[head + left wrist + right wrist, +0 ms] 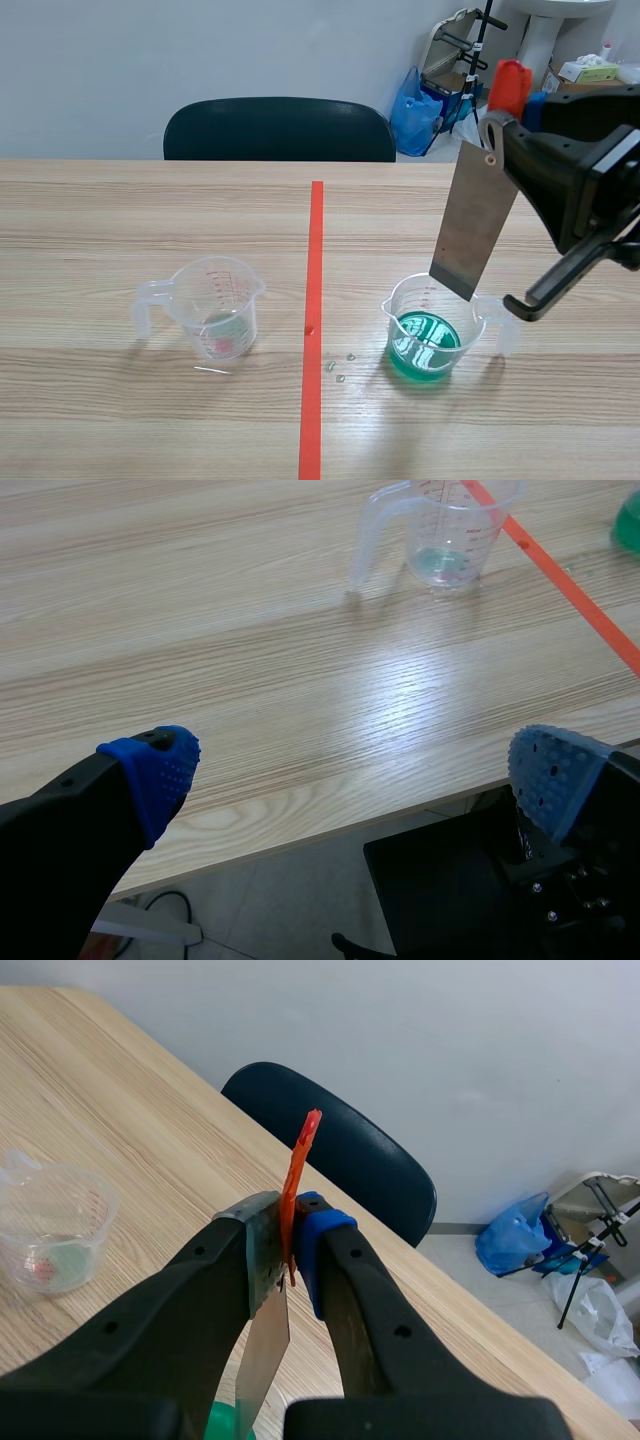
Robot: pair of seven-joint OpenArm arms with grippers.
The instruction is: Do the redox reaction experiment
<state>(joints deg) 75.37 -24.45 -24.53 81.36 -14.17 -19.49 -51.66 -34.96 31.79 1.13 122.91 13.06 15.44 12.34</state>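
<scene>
A grey metal sheet with an orange-red tag at its top hangs tilted, its lower corner just over the rim of a clear beaker of green liquid. My right gripper is shut on the sheet's top edge; the right wrist view shows the sheet and the tag pressed between the fingers of the right gripper. A second clear beaker with a little pale liquid stands left of the tape line. My left gripper is open over the table's near edge, well short of that beaker.
A few small droplets lie on the table between the tape line and the green beaker. A black chair stands at the far edge. A blue bag and clutter sit behind at the right.
</scene>
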